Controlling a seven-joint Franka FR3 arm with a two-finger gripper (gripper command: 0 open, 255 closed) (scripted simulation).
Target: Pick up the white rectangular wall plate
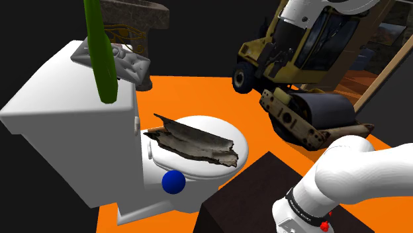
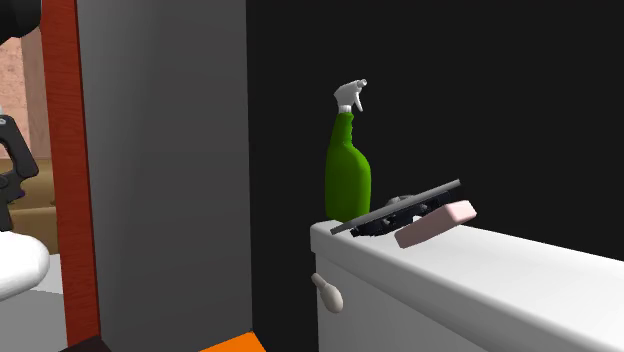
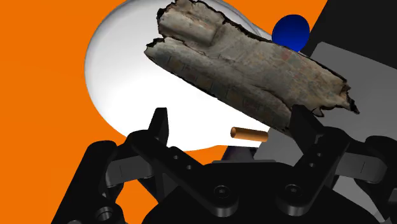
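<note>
The wall plate (image 1: 127, 63) is a whitish rectangular piece lying tilted on top of the white toilet tank (image 1: 59, 126), next to a green spray bottle (image 1: 100, 53). In the second exterior view the plate (image 2: 437, 224) leans against a pinkish block beside the bottle (image 2: 347, 175). My gripper (image 3: 235, 127) is open and holds nothing. It hangs well above the toilet lid (image 3: 121, 70), far from the tank top. Below the fingers (image 3: 159, 127) lies a rough grey bark-like slab (image 3: 248, 63).
The bark slab (image 1: 192, 140) covers the toilet lid (image 1: 235, 136), with a blue ball (image 1: 173, 182) at its front. A small brown cylinder (image 3: 249, 133) lies near the lid. A yellow road roller (image 1: 298, 73) stands on the orange floor. The black stand (image 1: 255, 195) is at lower right.
</note>
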